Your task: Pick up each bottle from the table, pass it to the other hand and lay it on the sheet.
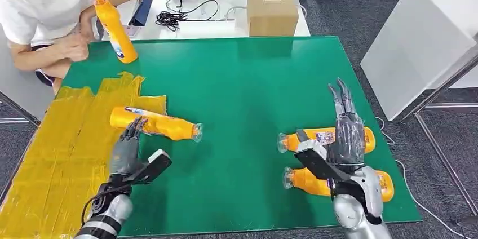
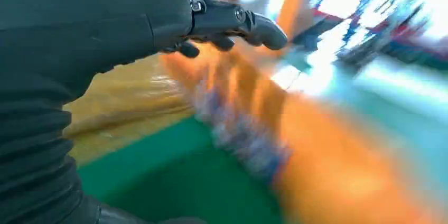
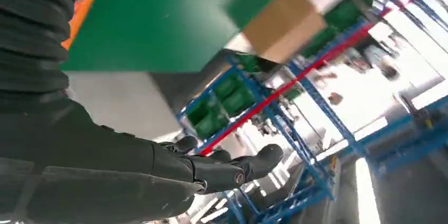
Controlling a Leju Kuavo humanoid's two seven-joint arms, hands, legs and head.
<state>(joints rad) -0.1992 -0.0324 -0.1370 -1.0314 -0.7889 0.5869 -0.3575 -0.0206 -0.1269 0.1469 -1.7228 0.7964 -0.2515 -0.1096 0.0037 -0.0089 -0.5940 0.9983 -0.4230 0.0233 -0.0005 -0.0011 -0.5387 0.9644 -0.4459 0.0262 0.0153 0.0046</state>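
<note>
An orange bottle (image 1: 155, 125) lies on its side at the right edge of the yellow sheet (image 1: 56, 154), its clear cap end over the green table (image 1: 253, 81). My left hand (image 1: 128, 143) is just in front of it, fingertips at the bottle's side and spread, gripping nothing. In the left wrist view the hand (image 2: 232, 23) hovers over the blurred bottle (image 2: 317, 171). Two more orange bottles (image 1: 327, 139) (image 1: 332, 184) lie side by side at the right. My right hand (image 1: 344, 132) is raised over them, fingers straight and empty; the right wrist view also shows this hand (image 3: 227, 168).
A person sits at the far left corner beside an upright orange bottle (image 1: 115, 27). Behind the green table a white table carries a cardboard box (image 1: 272, 10), cables (image 1: 180, 16) and a tablet (image 1: 141, 5). A white board (image 1: 423, 41) stands on the right.
</note>
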